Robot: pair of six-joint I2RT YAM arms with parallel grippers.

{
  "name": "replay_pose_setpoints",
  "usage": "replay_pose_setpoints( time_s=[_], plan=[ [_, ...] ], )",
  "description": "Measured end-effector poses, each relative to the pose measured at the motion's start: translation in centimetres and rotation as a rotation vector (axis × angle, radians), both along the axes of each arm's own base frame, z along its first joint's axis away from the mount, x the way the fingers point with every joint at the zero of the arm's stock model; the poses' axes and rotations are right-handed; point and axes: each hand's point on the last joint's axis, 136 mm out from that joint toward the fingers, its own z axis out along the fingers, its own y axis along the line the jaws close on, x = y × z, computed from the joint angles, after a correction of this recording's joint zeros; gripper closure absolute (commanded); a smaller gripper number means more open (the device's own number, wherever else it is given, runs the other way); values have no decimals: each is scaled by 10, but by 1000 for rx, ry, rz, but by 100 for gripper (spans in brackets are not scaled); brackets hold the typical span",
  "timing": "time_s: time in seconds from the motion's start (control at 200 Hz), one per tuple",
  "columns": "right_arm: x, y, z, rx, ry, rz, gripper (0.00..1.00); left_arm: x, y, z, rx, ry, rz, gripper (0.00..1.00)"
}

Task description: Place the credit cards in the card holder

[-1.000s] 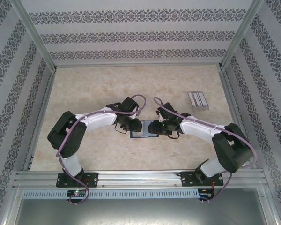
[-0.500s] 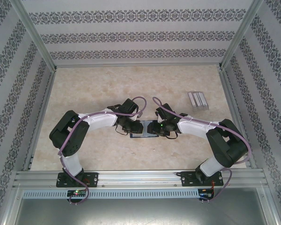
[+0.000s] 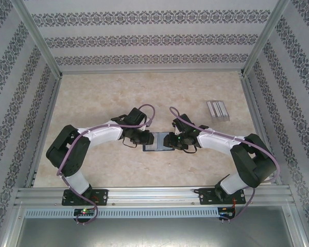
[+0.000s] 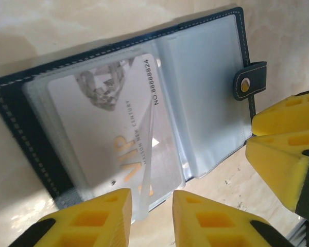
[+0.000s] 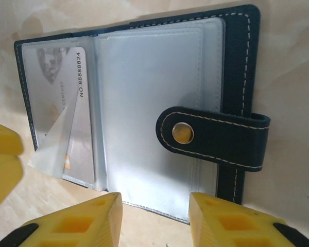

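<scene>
Item: card holder, navy, grained leather-look cover with pale stitching along the edges. Laid open and flat on the beige marbled worktop, between the two grippers.

Contents: stack of clear, slightly cloudy plastic sleeves. In a sleeve at the end away from the clasp, one grey credit card, thin, round-cornered, printed "VIP" with a number. One sleeve corner curled up over it.

Fastening: strap-shaped clasp tab with a round brass snap, folded in over the sleeves.

Left gripper: blocky yellow fingers, parted by a narrow gap, holding nothing, at the card end.

Right gripper: matching yellow fingers, set wider apart, empty, at the clasp end.

Also: clear slotted rack, well apart, far right of worktop.
</scene>
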Motion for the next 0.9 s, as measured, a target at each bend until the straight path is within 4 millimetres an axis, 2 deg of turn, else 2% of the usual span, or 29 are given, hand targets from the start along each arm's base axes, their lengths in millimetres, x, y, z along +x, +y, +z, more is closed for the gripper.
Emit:
replay_pose_setpoints(
  time_s=[0.145,0.445,0.899],
  plan=[
    [0,0,-4,-5,7,0,61,0,-9,-6,-39,25,-8,80],
    [0,1,-13,-14,27,1,61,-2,-18,-2,-88,40,-36,83],
    [3,7,-11,19,19,3,78,-5,-26,-14,-103,70,-62,88]
  ],
)
